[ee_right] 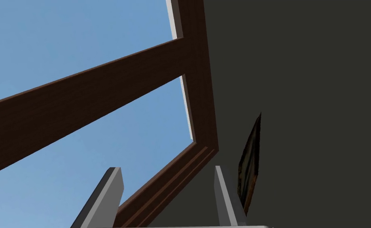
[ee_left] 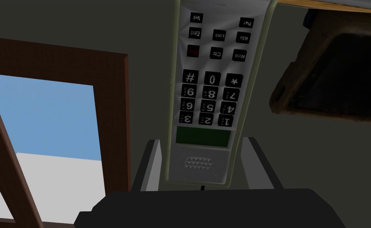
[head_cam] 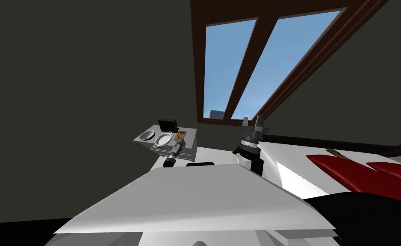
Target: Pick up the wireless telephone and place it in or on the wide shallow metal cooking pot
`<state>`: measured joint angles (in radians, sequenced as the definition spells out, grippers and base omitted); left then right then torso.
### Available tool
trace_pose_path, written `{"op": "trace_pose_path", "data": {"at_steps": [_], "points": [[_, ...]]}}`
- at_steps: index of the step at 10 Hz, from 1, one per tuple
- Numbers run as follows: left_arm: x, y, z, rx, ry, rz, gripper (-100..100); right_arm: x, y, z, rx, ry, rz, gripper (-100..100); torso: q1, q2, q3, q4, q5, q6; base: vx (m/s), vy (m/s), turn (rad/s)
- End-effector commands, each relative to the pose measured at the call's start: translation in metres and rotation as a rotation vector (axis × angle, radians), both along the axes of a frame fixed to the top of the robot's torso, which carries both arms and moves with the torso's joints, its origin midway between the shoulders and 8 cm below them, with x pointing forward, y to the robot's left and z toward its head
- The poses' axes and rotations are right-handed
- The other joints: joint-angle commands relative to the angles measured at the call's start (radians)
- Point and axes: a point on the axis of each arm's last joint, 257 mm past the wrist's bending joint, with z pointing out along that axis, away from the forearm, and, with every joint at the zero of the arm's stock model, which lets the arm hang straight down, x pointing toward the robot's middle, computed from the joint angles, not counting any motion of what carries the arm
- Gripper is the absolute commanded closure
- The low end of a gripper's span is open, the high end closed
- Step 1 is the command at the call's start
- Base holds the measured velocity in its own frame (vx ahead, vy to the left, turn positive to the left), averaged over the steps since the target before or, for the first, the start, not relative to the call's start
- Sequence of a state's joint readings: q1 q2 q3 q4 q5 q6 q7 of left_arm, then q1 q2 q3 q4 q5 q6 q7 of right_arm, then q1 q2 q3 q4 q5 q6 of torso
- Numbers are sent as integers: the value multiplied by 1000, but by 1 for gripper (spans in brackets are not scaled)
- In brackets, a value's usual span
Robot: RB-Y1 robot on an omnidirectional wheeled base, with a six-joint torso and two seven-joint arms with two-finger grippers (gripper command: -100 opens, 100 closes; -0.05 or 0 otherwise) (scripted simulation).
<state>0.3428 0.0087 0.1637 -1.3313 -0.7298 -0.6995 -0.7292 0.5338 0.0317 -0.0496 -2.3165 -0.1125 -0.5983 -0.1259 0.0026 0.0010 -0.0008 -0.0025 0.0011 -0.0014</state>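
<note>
The cordless phone (ee_left: 208, 95) is a long pale handset with black number keys and a small green screen. It stands between the fingers of my left gripper (ee_left: 202, 139), which is open around its speaker end, with wall and window behind it. In the head view the phone (head_cam: 179, 136) and left gripper (head_cam: 178, 143) hang over a small grey table (head_cam: 189, 147), just right of the wide shallow pot (head_cam: 163, 139) with two handles. My right gripper (head_cam: 252, 119) is raised in front of the window, open and holding nothing (ee_right: 167, 174).
A round grey pan (head_cam: 147, 136) lies left of the pot. A dark box (head_cam: 168, 124) stands at the table's back and shows brown-rimmed beside the phone (ee_left: 331, 75). A white bed (head_cam: 289, 162) with red cushions (head_cam: 345, 171) lies to the right.
</note>
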Motion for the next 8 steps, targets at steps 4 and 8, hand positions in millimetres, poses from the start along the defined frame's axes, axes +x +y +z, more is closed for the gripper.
{"op": "trace_pose_path", "data": {"at_steps": [4, 8], "points": [[-5, 18, -5, 56, 19, -21, 100, 0, 0, 0, 0, 0, 0, 0, -1, 15, 5, -4, 2, -4, -137, -28, 21], [-1, 42, -1, 104, 30, -33, 100, 0, 0, 0, 0, 0, 0, 0, 3, 13, 4, -5, 3, -6, -134, -3, 20]]}}
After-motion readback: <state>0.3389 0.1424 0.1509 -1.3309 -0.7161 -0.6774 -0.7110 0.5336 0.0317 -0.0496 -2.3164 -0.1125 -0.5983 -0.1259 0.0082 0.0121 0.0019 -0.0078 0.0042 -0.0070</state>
